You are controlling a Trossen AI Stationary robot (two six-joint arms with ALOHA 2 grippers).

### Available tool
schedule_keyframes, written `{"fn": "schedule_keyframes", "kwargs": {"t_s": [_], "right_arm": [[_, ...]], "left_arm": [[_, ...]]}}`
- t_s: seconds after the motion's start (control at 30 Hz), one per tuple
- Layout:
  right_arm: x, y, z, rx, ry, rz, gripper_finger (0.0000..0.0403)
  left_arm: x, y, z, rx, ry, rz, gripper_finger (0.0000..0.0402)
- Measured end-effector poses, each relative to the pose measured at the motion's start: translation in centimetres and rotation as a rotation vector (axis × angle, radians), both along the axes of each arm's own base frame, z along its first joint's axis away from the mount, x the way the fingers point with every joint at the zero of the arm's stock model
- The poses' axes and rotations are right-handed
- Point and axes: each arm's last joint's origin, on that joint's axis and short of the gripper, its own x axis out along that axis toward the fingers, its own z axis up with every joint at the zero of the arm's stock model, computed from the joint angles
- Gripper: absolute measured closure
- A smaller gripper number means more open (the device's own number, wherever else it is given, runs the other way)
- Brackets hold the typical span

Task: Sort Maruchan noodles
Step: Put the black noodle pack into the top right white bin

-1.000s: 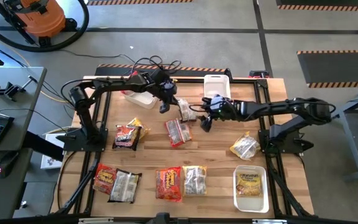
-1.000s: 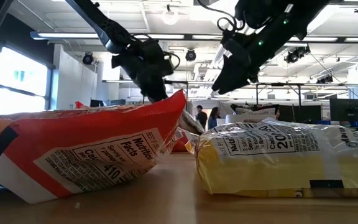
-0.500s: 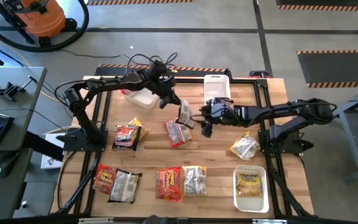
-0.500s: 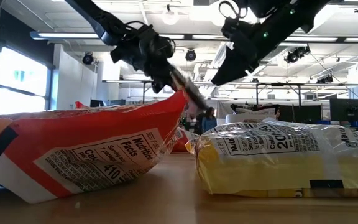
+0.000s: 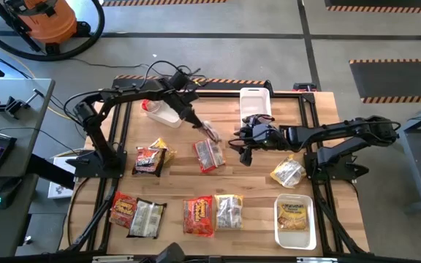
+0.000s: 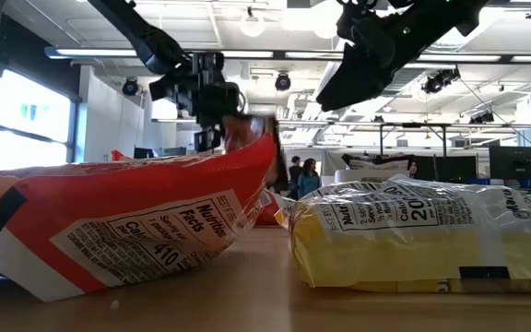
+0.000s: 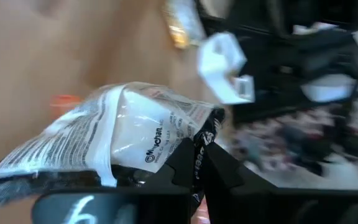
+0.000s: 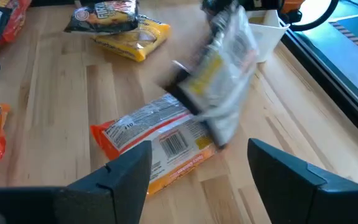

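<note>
Left gripper (image 5: pixel 196 120): raised above the table's rear centre, jaws clamped on a silver-white packet (image 5: pixel 209 131) (image 7: pixel 123 130) (image 8: pixel 225 59) that hangs clear of the wood. Red packet (image 5: pixel 209 155): flat on the table just below it. Right gripper (image 5: pixel 242 144): beside that packet, jaws spread wide, nothing held. Remaining packets: scattered over the front and middle, with one in the rear-left bin. Yellow packet (image 5: pixel 293 211): inside the front-right bin (image 5: pixel 278 226).
</note>
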Motion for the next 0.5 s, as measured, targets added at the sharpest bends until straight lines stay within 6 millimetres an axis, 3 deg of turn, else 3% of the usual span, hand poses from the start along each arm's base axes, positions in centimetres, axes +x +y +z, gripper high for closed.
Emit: {"fn": "schedule_keyframes", "kwargs": {"t_s": [0.17, 0.5], "right_arm": [[0.0, 0.3, 0.1, -0.012, 0.001, 0.012, 0.0153], [0.6, 1.6, 0.6, 0.026, -0.104, -0.016, 0.0153]], "left_arm": [[1.2, -1.4, 0.5, -0.108, -0.050, -0.074, 0.0399], [4.2, -2.8, 2.3, -0.043, -0.189, -0.088, 0.0398]]}}
